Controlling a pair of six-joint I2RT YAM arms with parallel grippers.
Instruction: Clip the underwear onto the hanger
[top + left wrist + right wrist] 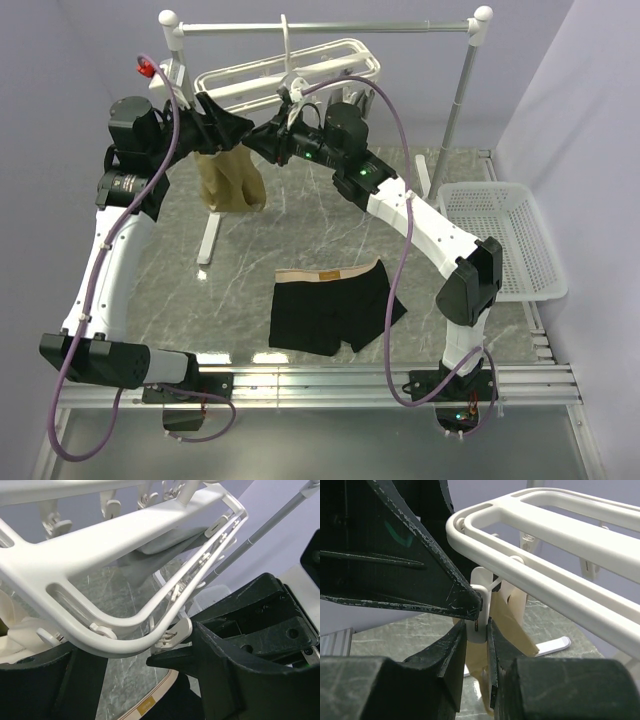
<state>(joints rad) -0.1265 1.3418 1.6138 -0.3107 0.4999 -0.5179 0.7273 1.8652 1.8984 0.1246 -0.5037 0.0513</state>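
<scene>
The black underwear (325, 305) with a tan waistband lies flat on the table, near the middle front; it also shows low in the left wrist view (172, 705). The white hanger (290, 70) hangs from the metal rail at the back. My right gripper (262, 135) is up at the hanger's near rail. In the right wrist view (477, 645) it is shut on a white clip (477, 622) that dangles from the hanger (545, 535). My left gripper (215, 122) is open and empty just left of it, under the hanger frame (100, 550), with one fingertip (155, 661) against a clip (175, 632).
A tan garment (230, 180) hangs from the hanger's left end, behind both grippers. The metal rail (330, 27) stands on grey posts. A white basket (500, 240) sits at the table's right edge. The rack's white foot (208, 240) lies on the marble.
</scene>
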